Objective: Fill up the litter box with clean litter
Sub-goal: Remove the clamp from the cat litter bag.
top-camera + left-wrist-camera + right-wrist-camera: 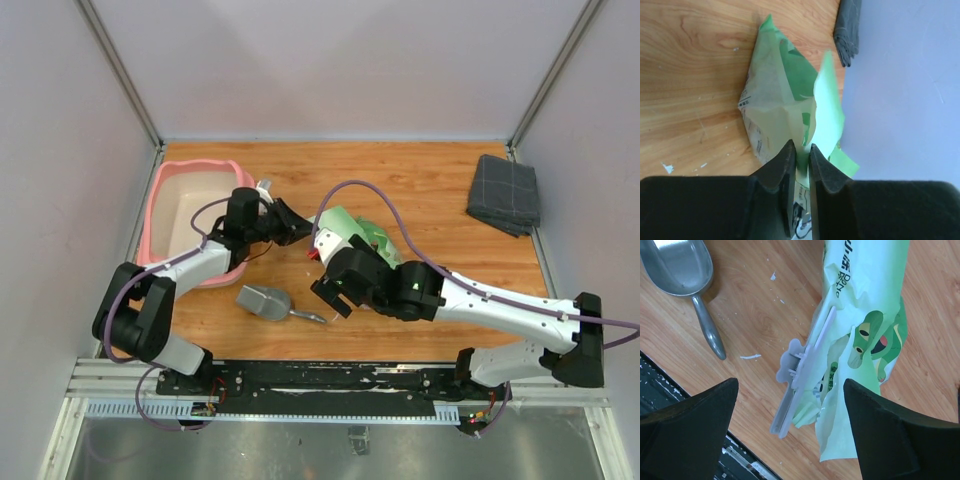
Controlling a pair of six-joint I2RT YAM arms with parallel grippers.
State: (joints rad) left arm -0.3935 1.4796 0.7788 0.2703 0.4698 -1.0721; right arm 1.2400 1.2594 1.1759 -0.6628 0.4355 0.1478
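The pink litter box [172,190] stands at the back left, its cream inside bare. No litter granules show. A light green printed bag [358,228] lies mid-table, seen in the left wrist view [775,95] and the right wrist view [865,305]. A lilac plastic clip [805,365] sits on the bag's edge. My left gripper [298,230] [801,150] is shut on a flap of the bag. My right gripper [335,275] [790,385] is wide open above the clip and the bag's end, touching neither.
A grey metal scoop [265,302] [682,267] lies on the wood near the front rail, left of the right gripper. A grey folded cloth [503,193] [847,30] lies at the back right. The black rail [330,378] runs along the front edge.
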